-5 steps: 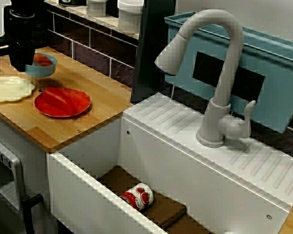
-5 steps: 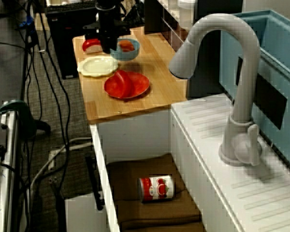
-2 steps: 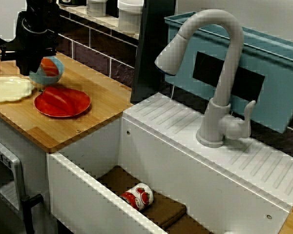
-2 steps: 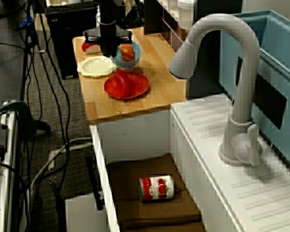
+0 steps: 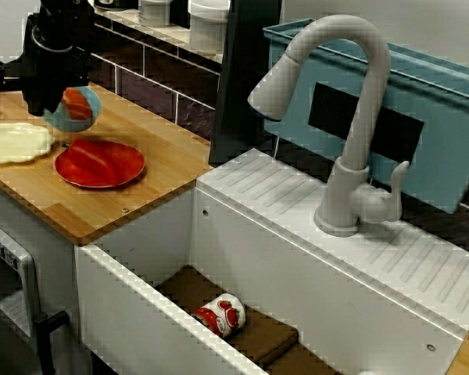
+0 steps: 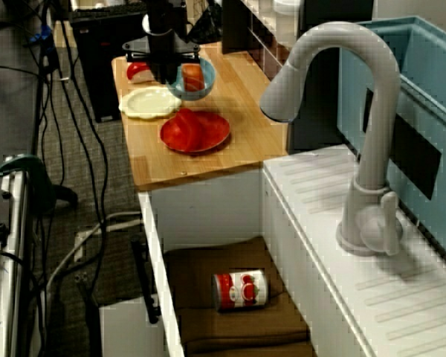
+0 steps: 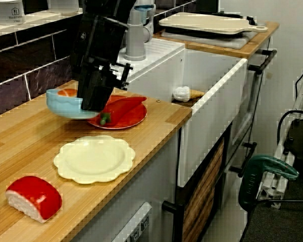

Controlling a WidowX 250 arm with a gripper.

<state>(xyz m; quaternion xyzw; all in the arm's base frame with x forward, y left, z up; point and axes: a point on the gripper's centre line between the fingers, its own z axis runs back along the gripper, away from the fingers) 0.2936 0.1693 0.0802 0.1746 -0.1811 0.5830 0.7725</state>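
Wooden bench (image 7: 156,126) first: at its near end lies a rounded red-and-white block (image 7: 34,197), apart from a cream scalloped plate (image 7: 94,159) by the front edge. Past that plate I have the black fingers (image 7: 93,98) clamped on the rim of a pale blue round bowl (image 7: 64,107). It hangs slightly tilted, just clear of the bench, with an orange piece (image 7: 66,93) inside. Just beyond, a red round plate (image 7: 136,120) carries a red pepper (image 7: 122,107). Farthest, a red-and-white can (image 6: 240,289) lies in the white sink (image 6: 208,208).

On the wooden worktop (image 7: 159,117) we see a cream plate (image 7: 94,159), a red plate (image 7: 133,120) just beside it, and a red-white wedge (image 7: 34,197).
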